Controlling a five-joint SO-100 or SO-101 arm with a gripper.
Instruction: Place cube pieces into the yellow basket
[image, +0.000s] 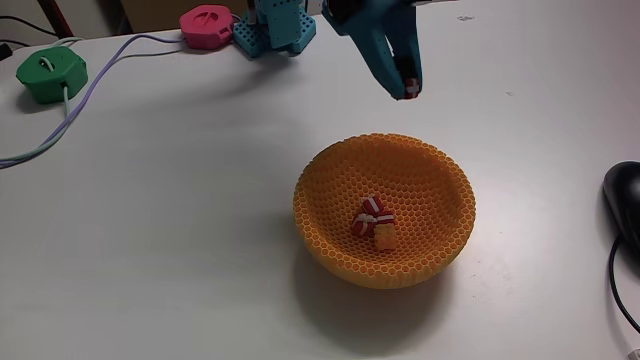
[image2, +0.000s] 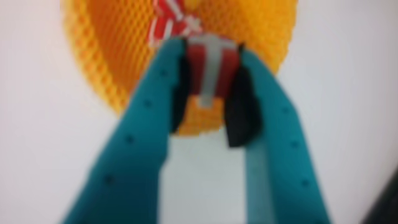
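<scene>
One red cube piece (image2: 211, 65) with a white stripe sits clamped between the teal jaws, hanging at 12 o'clock above the honeycomb-walled yellow basket (image: 330, 190), which holds more pieces (image: 374, 221).

Gripper (image2: 211, 68): two teal fingers rise from the bottom edge of the wrist view and converge near the top — closed on a cube.
Held cube (image2: 211, 62): red with a pale stripe down its middle, pinched between the dark inner pads (image2: 242, 112).
Yellow basket (image2: 112, 56): orange-yellow honeycomb mesh, cut off by the top edge; the gripper tips lie over its near rim.
Cubes in basket (image2: 171, 22): red-and-white striped pieces just above the held cube — blurred, number cannot be told.
Table (image2: 37, 137): white, bare on both sides of the fingers.
Bottom right corner: a dark edge, too blurred to identify.
</scene>
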